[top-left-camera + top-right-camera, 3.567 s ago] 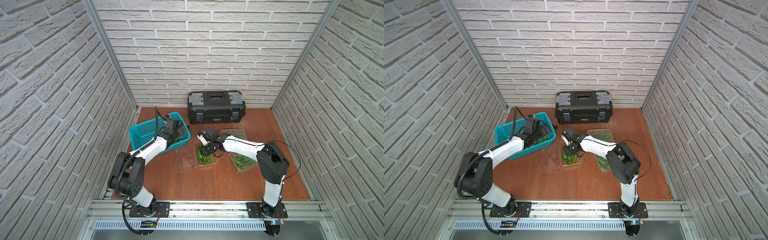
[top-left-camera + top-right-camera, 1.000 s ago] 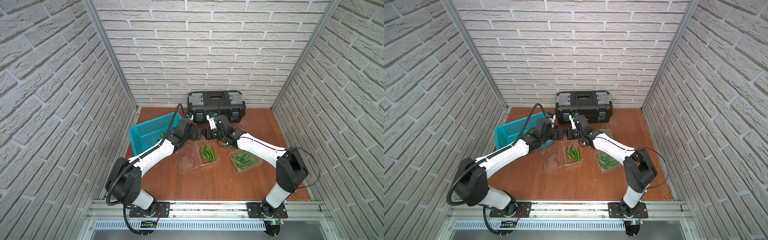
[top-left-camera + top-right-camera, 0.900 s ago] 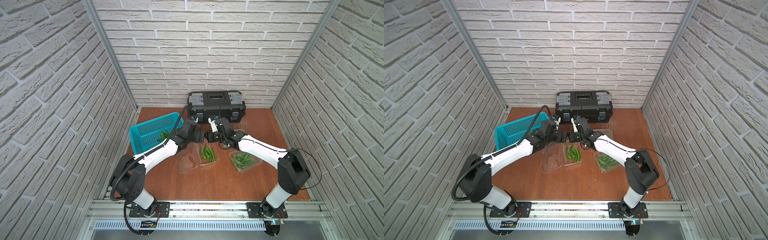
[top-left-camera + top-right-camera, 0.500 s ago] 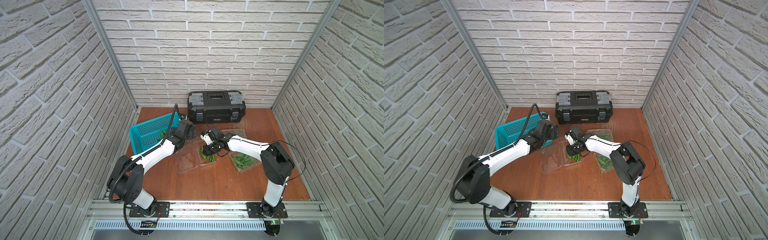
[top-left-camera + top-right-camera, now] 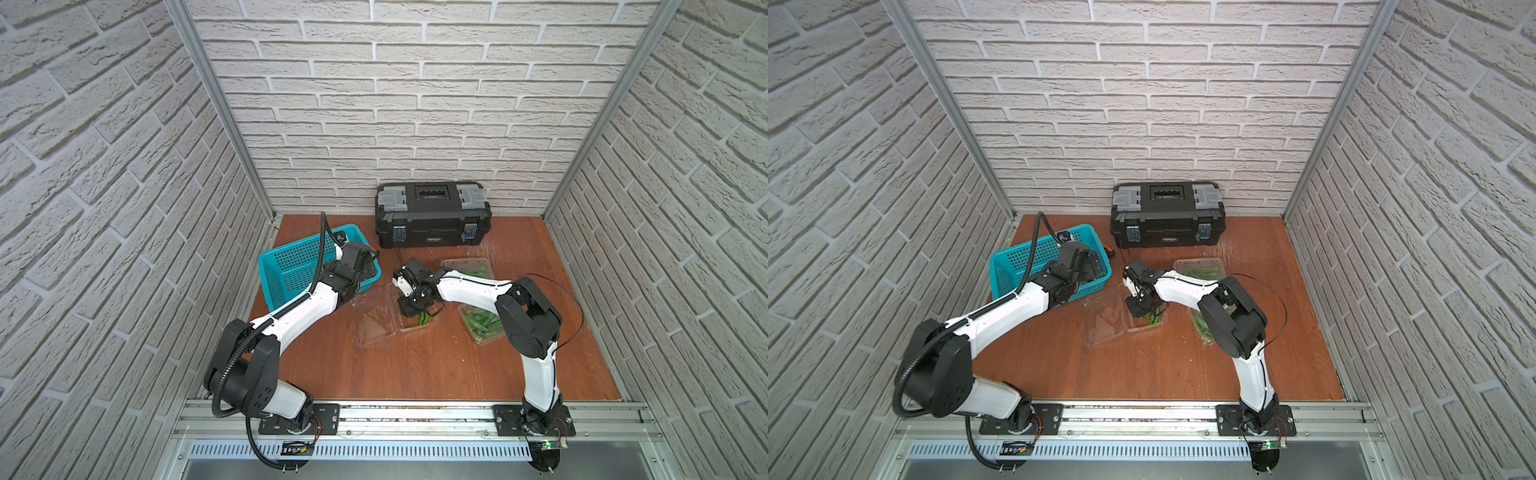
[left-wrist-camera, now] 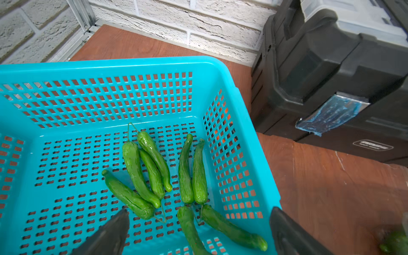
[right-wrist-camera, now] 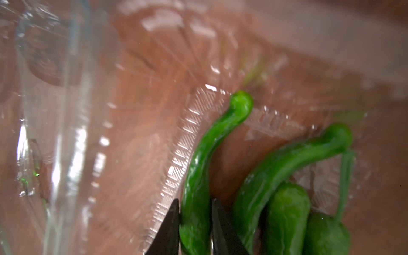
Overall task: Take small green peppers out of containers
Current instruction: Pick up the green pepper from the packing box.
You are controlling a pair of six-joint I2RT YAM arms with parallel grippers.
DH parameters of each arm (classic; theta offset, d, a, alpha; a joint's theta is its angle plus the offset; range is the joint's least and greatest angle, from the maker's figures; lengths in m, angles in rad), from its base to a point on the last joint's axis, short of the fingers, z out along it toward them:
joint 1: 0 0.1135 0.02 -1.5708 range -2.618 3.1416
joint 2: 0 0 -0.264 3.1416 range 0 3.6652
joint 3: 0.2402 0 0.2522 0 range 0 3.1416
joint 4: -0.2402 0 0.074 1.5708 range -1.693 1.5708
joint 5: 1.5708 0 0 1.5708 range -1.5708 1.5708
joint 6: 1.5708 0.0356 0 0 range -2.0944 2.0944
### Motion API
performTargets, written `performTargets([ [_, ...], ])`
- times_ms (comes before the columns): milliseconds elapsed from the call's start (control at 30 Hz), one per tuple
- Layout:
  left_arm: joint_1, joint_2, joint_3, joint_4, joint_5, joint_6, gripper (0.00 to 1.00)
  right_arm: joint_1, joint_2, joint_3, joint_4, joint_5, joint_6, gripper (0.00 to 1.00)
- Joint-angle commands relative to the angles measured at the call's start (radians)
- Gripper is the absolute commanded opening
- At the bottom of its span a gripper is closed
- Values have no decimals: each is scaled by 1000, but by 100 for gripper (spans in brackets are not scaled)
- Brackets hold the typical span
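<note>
My right gripper [image 7: 195,212] reaches down into the open middle container [image 5: 428,326] [image 5: 1152,328] and is part open around one small green pepper [image 7: 198,176], a black fingertip on each side. Three more peppers [image 7: 276,167] lie beside it against the container's ribbed clear wall [image 7: 183,141]. In both top views the right gripper [image 5: 411,309] [image 5: 1140,307] hides most of that tray. My left gripper [image 6: 198,223] [image 5: 360,266] hangs open over the teal basket [image 6: 132,66], where several peppers [image 6: 136,172] lie loose. Two other containers [image 5: 482,326] [image 5: 467,266] hold peppers.
A black toolbox [image 5: 432,216] [image 6: 331,66] stands against the back wall, close behind the basket [image 5: 291,266] and the containers. The middle container's clear lid [image 5: 374,328] lies open flat towards the left arm. Brick walls close in three sides.
The right gripper has come down from near the toolbox into the middle container and is closing on a pepper. The left gripper has swung back over the basket, still open.
</note>
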Motion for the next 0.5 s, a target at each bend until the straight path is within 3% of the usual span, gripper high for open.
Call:
performTargets([
  [0,13,-19,-11,24,-8,-6,98,21,20,5,-42,49,-16,26],
  [200,24,-11,-15,41,6,-12,98,27,-14,-6,-23,91,1,9],
  [467,26,2,-21,56,6,-51,98,28,-228,-73,62,228,38,5],
])
